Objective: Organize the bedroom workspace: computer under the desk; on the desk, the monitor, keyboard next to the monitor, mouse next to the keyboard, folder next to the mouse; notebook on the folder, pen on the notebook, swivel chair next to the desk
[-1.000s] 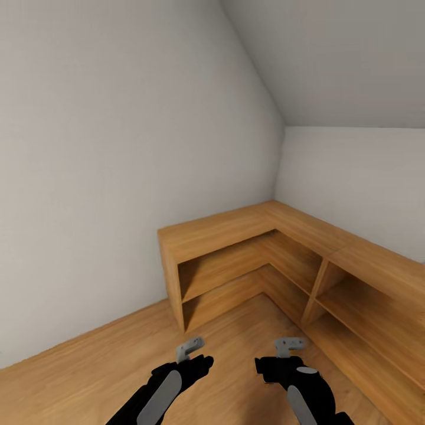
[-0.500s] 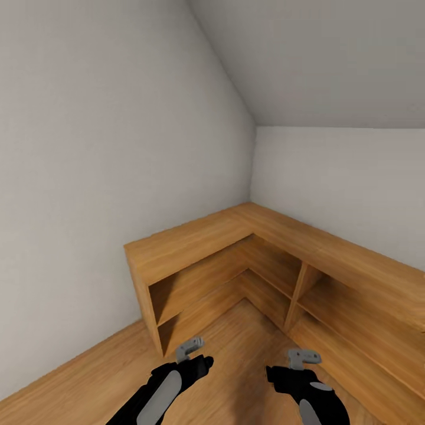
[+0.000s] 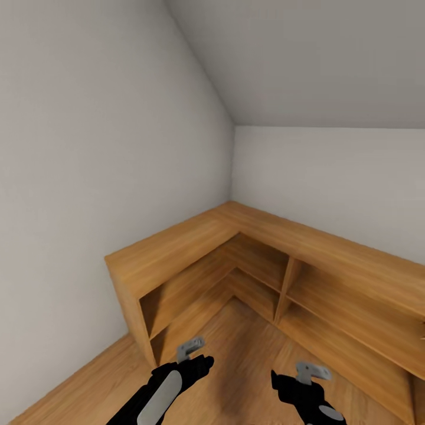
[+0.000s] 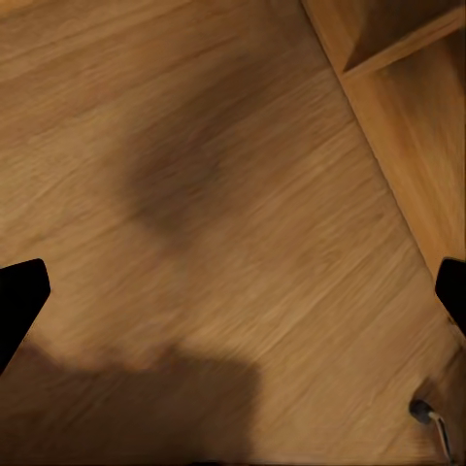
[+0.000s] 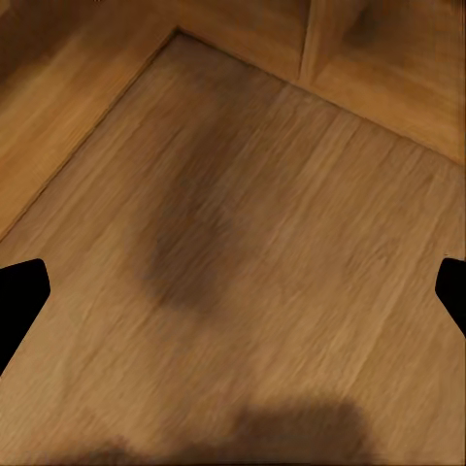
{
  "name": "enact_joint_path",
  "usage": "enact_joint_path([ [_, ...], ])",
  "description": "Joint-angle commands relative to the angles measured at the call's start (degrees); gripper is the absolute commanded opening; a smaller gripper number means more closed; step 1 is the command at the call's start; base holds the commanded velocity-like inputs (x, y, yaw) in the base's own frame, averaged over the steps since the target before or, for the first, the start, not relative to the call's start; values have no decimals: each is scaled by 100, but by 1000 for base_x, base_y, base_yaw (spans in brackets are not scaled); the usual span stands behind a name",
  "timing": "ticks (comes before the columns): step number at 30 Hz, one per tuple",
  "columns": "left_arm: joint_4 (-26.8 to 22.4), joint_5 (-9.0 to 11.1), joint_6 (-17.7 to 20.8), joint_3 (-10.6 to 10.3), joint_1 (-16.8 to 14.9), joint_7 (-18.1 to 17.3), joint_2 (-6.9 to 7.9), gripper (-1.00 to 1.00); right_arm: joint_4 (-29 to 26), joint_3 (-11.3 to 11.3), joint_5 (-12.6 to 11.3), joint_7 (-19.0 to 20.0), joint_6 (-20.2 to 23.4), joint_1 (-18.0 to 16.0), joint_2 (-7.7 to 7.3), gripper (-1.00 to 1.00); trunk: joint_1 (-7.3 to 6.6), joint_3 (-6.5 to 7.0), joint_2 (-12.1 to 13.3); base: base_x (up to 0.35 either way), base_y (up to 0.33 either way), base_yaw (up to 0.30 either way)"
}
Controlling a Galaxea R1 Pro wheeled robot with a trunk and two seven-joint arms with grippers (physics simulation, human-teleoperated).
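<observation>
None of the task's things are in view: no desk, computer, monitor, keyboard, mouse, folder, notebook, pen or swivel chair. My left gripper (image 3: 190,349) hangs low over the wooden floor (image 3: 248,348) in front of a corner shelf unit. My right gripper (image 3: 313,373) hangs beside it, a little lower in the head view. In the left wrist view the black fingertips (image 4: 21,299) stand far apart with bare floor between them. The right wrist view shows the same spread, with its fingertips (image 5: 19,296) at the picture's edges. Both are open and hold nothing.
An L-shaped low wooden shelf unit (image 3: 177,248) fills the room's corner under a sloped white ceiling, its open compartments bare. White walls (image 3: 88,147) rise behind it. The floor by the shelf is bare.
The whole picture has shifted, with the shelf unit sliding left, so the camera has turned right. My right gripper sits lower and further right in the head view; the left looks unchanged.
</observation>
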Motion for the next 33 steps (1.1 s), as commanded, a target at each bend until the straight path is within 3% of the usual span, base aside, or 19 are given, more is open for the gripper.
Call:
enact_joint_path([
  [1,-9,52,3,-14,-3,44,2,100,-7,13,-61,-59,-2,2,-4,100,0,-5,-3,5,314,-300],
  [10,-11,30,3,-20,-3,39,-7,100,8,9,-66,-60,-36,17,-8,100,0,-5,-3,2,217,-300],
  [26,-18,18,3,-21,-3,39,-12,100,9,4,-59,-61,-41,19,-11,100,0,-5,-3,3,21,-300],
  [33,-14,15,-1,-21,-3,-55,-62,100,154,2,-46,-54,-48,19,-40,100,0,-5,-3,219,46,-300],
])
